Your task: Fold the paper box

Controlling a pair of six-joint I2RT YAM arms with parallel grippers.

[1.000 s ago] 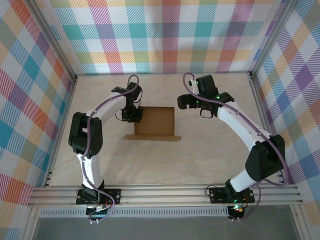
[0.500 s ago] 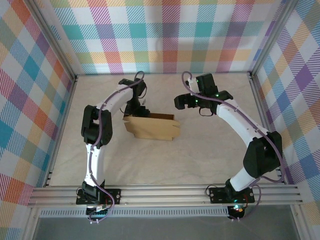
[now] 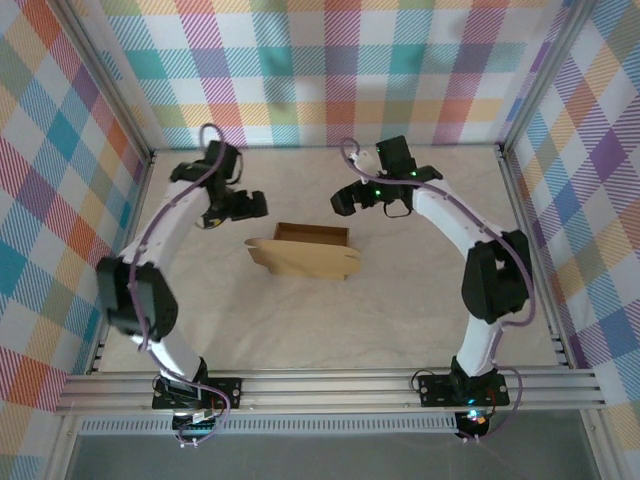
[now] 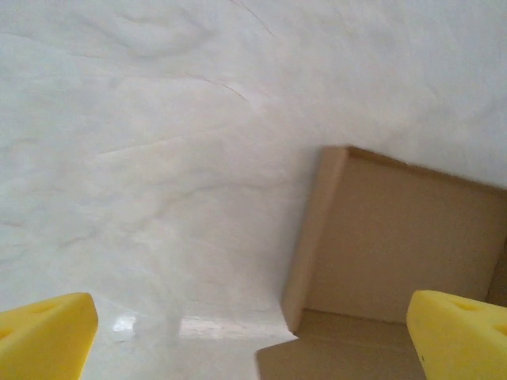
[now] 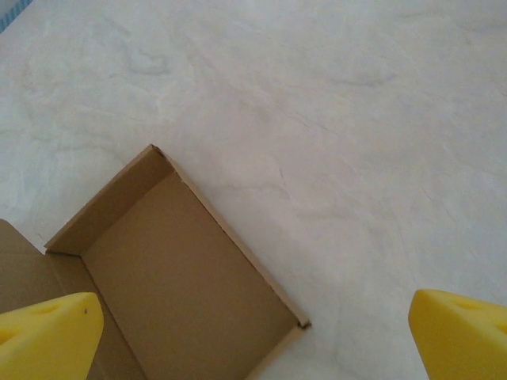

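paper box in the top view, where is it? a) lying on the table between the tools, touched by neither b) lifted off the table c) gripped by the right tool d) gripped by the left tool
A: the paper box lies on the table, with the open left tool and open right tool both apart from it.

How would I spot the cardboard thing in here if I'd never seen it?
Start at the pale table inside the checked walls. Near its middle, a little nearer than the left gripper and right gripper, lies the paper box: a shallow open brown tray with a flap on its near side, the only brown thing there.
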